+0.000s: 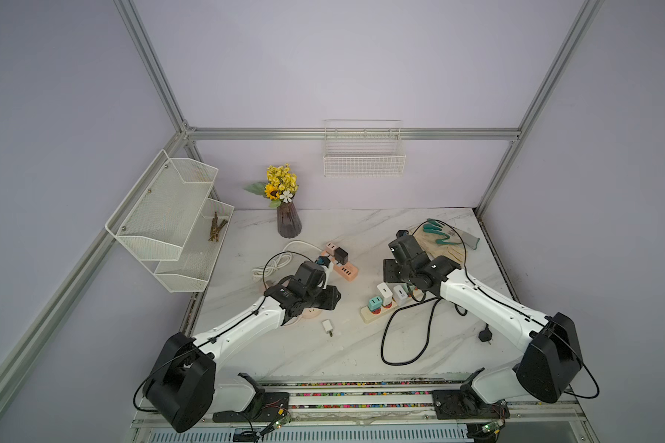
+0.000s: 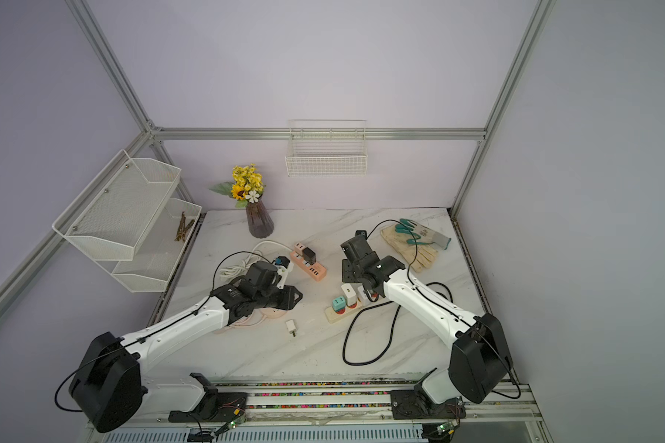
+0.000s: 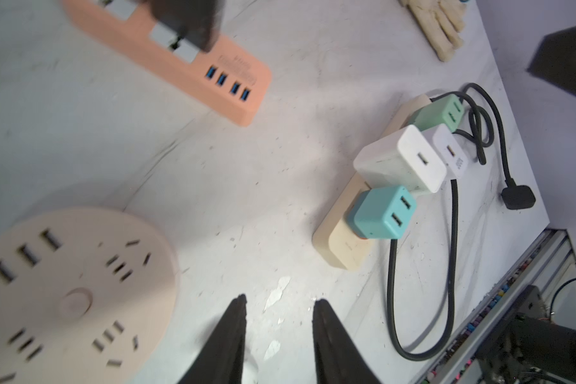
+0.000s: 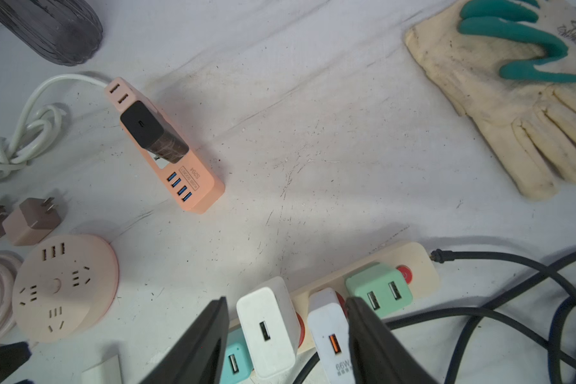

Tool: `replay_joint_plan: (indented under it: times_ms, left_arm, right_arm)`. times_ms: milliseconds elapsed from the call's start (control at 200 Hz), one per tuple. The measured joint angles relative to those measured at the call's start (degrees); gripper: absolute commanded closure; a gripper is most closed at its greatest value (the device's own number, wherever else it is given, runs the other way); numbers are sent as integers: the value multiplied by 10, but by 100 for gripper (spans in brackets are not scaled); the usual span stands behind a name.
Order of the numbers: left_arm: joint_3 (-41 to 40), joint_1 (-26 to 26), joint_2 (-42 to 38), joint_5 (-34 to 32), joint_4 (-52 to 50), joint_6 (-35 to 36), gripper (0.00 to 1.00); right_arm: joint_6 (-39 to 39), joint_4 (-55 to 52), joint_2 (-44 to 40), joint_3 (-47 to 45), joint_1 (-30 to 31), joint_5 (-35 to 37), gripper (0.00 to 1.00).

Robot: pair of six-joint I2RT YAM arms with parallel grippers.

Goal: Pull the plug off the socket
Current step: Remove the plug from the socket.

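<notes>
**Inspector:** Reference item is the beige power strip (image 1: 366, 316); report what it carries

**Technician:** Four chargers stand in a row on it, all appearing seated. A teal two-port charger (image 3: 379, 212) is at the end away from the black cable (image 3: 393, 299); next comes a large white charger (image 4: 266, 329); then a slim white charger (image 4: 328, 319); last, a mint-green two-port charger (image 4: 379, 289) sits just beside a red switch (image 4: 404, 274) at the cable end

**Inspector:** Right gripper?

**Technician:** The right gripper (image 4: 286, 299) is directly over the strip with its jaws spread wide. In the right wrist view the large white and slim white chargers stand between its fingers (image 4: 207, 335); one finger overlaps the slim charger's edge, but contact cannot be confirmed; nothing is pinched

**Inspector:** Left gripper?

**Technician:** The left gripper (image 3: 280, 299) is near the strip, over the bare marble tabletop (image 3: 213, 186), between the strip and a round pink socket hub (image 3: 64, 282). Its jaws are parted with only tabletop showing between them; it holds nothing

**Inspector:** Remaining items, placed against the strip

**Technician:** A salmon power strip (image 4: 197, 189) carrying a black charger (image 4: 143, 128) lies well apart from the beige strip, toward the vase (image 1: 288, 222); a loose white charger (image 1: 327, 326) lies unplugged on the tabletop near the strip's teal end; work gloves (image 4: 479, 116) lie apart from the strip, on the back-wall side of its cable end; the black cable runs out of that end and loops on the tabletop beside the strip
</notes>
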Motion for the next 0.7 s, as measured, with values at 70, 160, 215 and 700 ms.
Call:
replay_joint_plan:
  times_ms: [70,160,215,700]
  left_arm:
    - [2,-35,35,-10,62,65,67]
    - [-2,-68,82,-16,151,145,67]
    - [-11,-79,104,-17,209,186,68]
    - [-86,-81,190,3,497,363,50]
  right_arm:
    - [-11,-16,2,3,-8,-17,45]
    - [-23,-28,13,17,-15,-34,47]
    - [-29,-30,21,24,-19,-44,48]
    - [-62,-42,119,43,-35,-125,50]
